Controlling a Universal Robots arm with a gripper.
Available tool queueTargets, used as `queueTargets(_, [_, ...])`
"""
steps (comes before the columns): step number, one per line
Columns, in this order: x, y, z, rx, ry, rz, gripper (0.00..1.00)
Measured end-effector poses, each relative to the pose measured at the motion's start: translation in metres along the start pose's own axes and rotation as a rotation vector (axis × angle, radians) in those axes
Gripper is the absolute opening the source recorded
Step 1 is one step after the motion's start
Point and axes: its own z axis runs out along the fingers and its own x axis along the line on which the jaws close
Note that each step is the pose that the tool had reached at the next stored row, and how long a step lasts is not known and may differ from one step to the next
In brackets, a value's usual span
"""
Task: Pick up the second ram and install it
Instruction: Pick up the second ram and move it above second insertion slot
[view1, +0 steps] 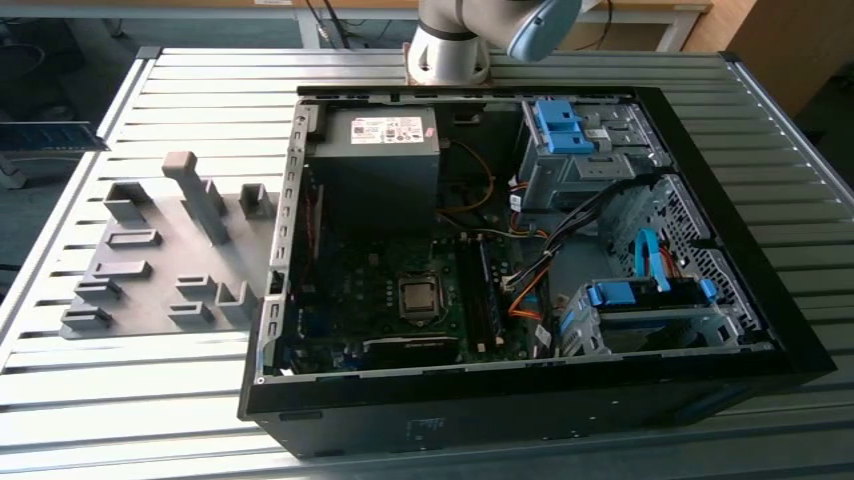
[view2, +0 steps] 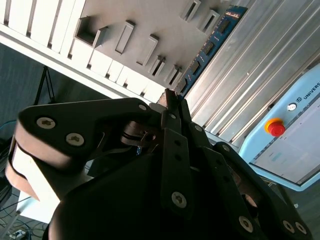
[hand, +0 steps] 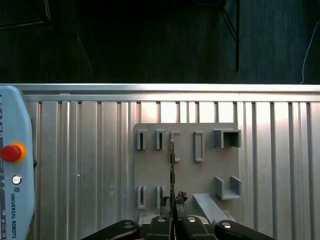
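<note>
Showing the whole cell, the exterior view has an open computer case (view1: 534, 400) lying on a slatted metal table (view1: 147, 400), its mainboard (view1: 400, 290) exposed. A grey holder plate (view1: 160, 265) with upright slot blocks lies just beside the case, toward the exterior view's left. The arm's base (view1: 447, 50) stands on the table behind the case. A blue-green strip (view1: 54, 136) sits past the table edge at the exterior view's far left; whether it is the memory stick cannot be told.

In the second wrist view the black gripper (view2: 172, 100) takes up the foreground. Its fingers are drawn together on one end of the second ram (view2: 207, 47) — a narrow blue board with a row of black chips. The board runs away from the fingertips over the holder plate (view2: 150, 20) and the table slats (view2: 260, 65). A pale-blue control pendant (view2: 295, 145) with a red button (view2: 276, 127) lies on the table.

In the first wrist view the gripper (hand: 172, 210) appears as two fingers pressed against the second ram (hand: 172, 165), which is seen edge-on as a thin dark line. The stick's free end lies in front of the holder plate (hand: 185, 175), among its slot blocks — whether it touches the plate cannot be told. The table (hand: 75, 150) and the pendant (hand: 15, 200) lie to one side.
</note>
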Motion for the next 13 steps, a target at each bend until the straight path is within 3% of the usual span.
queueTargets(13, [-0.0001, -0.0062, -0.0002, 0.0000, 0.0000, 0.000, 0.14])
